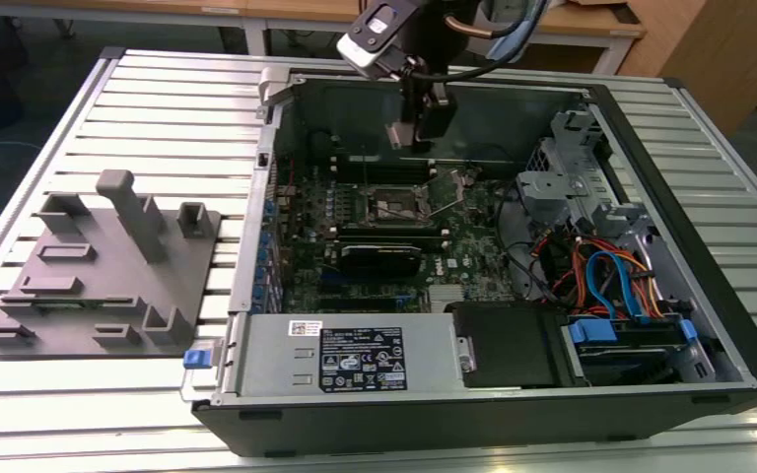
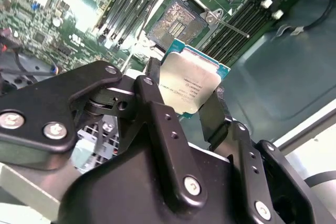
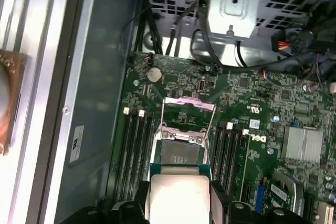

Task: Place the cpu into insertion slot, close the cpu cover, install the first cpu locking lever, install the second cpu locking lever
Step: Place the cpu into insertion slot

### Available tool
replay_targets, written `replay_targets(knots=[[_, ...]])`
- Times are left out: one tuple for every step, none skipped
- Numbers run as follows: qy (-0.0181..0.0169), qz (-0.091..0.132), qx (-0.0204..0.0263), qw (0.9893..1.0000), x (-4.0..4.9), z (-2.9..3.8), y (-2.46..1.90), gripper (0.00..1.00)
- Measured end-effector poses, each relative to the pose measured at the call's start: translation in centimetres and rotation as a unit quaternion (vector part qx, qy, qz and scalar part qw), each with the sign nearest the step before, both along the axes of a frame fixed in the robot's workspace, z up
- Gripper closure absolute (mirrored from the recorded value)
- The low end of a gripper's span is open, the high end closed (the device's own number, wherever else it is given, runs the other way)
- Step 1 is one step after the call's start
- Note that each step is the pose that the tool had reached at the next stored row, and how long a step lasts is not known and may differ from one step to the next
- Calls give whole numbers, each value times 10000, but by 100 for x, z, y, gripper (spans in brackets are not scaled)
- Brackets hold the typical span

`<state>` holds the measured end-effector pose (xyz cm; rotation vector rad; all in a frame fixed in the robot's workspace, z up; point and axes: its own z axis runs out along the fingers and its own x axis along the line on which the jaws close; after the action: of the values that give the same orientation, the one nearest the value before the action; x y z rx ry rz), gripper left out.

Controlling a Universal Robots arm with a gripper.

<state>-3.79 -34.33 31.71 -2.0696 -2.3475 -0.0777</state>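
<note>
Second wrist view — cpu [image 2: 193, 80] held in end effector [image 2: 185, 94]

- The cpu [image 3: 178, 198] is cut by the first wrist view's edge — fingers [image 3: 218, 205] of the gripper [image 3: 179, 203] cover its sides.
- The insertion slot [image 3: 177, 153] has its near rim behind the cpu.
- A copper-coloured thing [image 3: 8, 103] is cropped; we cannot name it.
- The arm [image 1: 412, 30] leaves the exterior view's top edge.

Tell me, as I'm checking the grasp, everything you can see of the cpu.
The cpu is a small flat square chip with a pale silvery metal top bearing print and teal edges. The gripper clamps two opposite edges, holding it in the air near the open slot, not touching it.
</note>
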Motion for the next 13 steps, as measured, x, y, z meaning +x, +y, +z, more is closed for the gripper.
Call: replay_targets(knots=[[0, -90, 0, 10000, 0, -4, 0, 46], [0, -180, 0, 9998, 0, -8, 0, 46], [0, -270, 0, 9996, 0, -12, 0, 46], [0, -359, 0, 9994, 0, -16, 0, 46], [0, -422, 0, 9991, 0, -17, 0, 46], [0, -426, 0, 9991, 0, -17, 0, 46], [0, -427, -1, 9991, 0, -17, 0, 46], [0, -427, -1, 9991, 0, -17, 0, 46], [0, -427, 0, 9991, 0, -17, 0, 46], [0, -427, 0, 9991, 0, -17, 0, 46], [0, -427, 0, 9991, 0, -17, 0, 46], [0, -427, 0, 9991, 0, -17, 0, 46], [0, -427, 0, 9991, 0, -18, 0, 46]])
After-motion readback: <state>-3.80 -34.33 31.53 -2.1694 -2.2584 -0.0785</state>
